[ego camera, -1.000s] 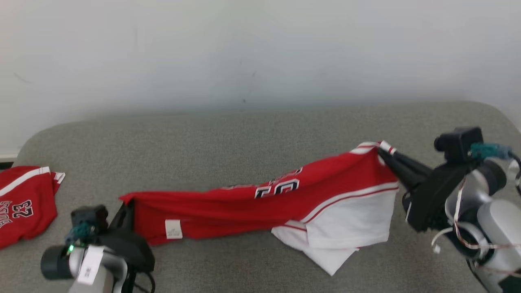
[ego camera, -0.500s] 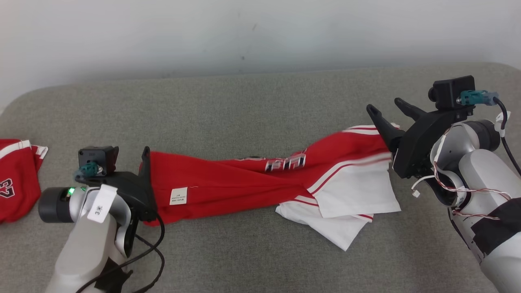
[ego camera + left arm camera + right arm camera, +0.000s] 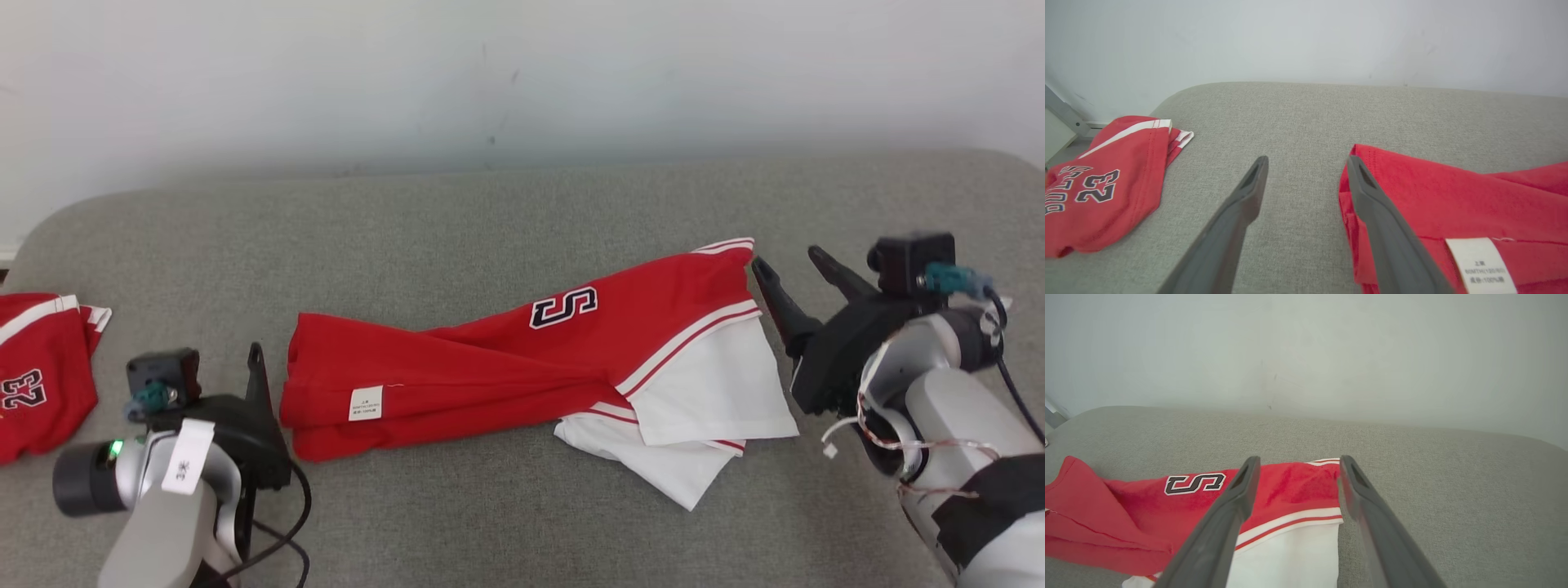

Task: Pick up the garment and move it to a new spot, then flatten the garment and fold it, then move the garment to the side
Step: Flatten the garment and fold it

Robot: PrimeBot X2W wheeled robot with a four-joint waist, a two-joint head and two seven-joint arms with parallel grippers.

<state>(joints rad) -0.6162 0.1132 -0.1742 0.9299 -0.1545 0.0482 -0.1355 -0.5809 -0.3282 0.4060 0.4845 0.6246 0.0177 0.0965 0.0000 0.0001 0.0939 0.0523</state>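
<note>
Grey cushion (image 3: 522,212) carried the garment (image 3: 490,367), bunched, its long axis running left to right with the white end rightward. The left gripper (image 3: 1307,161) sat just beside its red end, the right gripper (image 3: 784,257) beside its white end, both with fingers spread, empty.

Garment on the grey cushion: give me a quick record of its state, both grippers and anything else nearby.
item: garment, a red and white jersey
resting on: grey cushion
shape: bunched lengthwise, creased, not yet flattened or folded
marks showing: letter S, white label
left gripper: open, at the garment's left end, holding nothing
right gripper: open, just off its right end, holding nothing
also there: second red jersey marked 23, at the cushion's left edge, apart from the garment
</note>
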